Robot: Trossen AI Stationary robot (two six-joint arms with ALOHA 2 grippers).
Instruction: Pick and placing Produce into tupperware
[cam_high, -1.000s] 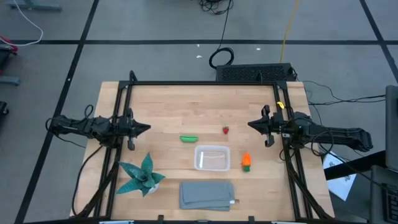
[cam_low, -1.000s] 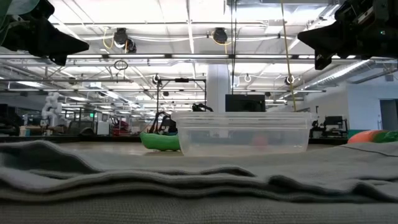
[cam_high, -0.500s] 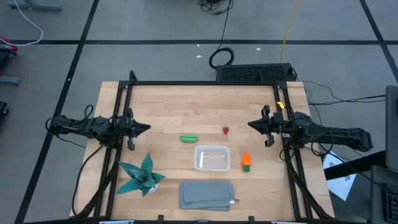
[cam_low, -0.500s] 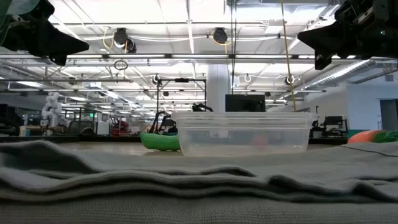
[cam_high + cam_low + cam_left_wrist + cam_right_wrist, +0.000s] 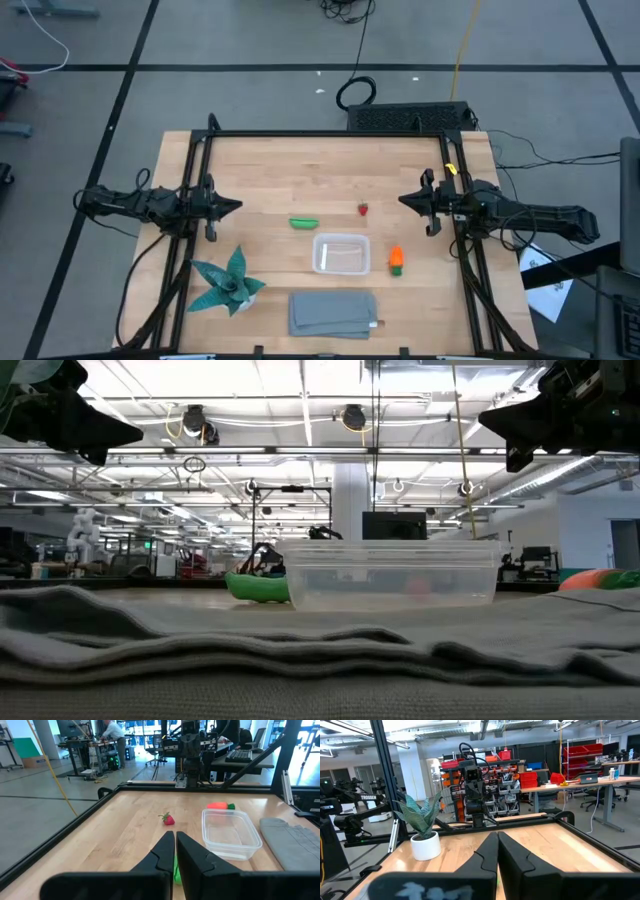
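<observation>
Grey folded cloth [image 5: 333,312] lies nearest me. Behind it I see the clear, empty tupperware [image 5: 341,253]; it looks light and may slide. An orange carrot [image 5: 396,260] sits just beside it; beyond lie the green pod [image 5: 304,223] and strawberry [image 5: 363,209]. I judge them light and stiff: I grip across their middles. The left gripper [image 5: 175,851] and right gripper [image 5: 497,851] wait at the table's sides, fingers together.

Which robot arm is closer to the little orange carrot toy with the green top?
Right. The right end effector waits just beyond the orange carrot toy; the left end effector waits across the table, past the clear plastic container.

Robotics lab, workbenches [image 5: 580,782], ceiling strip lights [image 5: 300,420]
</observation>
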